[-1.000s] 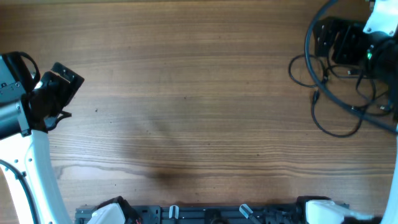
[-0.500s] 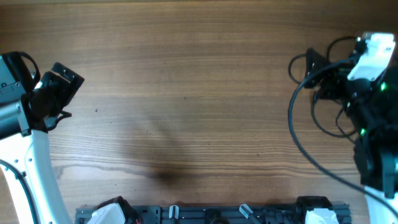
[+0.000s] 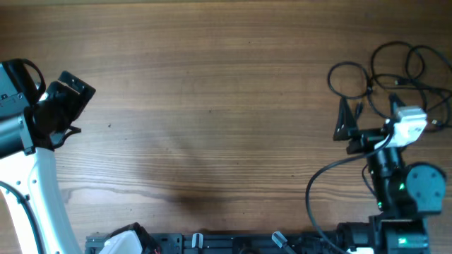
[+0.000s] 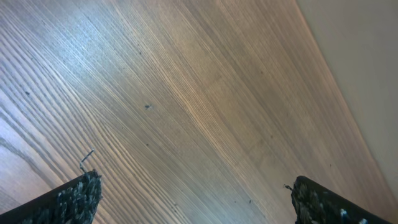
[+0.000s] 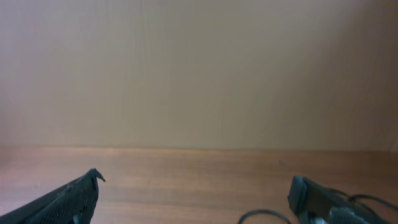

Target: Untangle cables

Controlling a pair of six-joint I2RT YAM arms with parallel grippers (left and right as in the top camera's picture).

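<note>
The cables [image 3: 395,70] are lying in a loose tangle at the table's [image 3: 212,106] far right corner, just beyond the right gripper [image 3: 346,130], whose 2 fingers are standing wide apart, empty, while the left gripper [image 3: 74,106], at the table's left edge, is likewise gaping empty.

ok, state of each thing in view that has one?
cables: tangled in loose loops, lying on the table, not held
left gripper: open, empty, far from the cables
right gripper: open, empty, next to the cables
</note>
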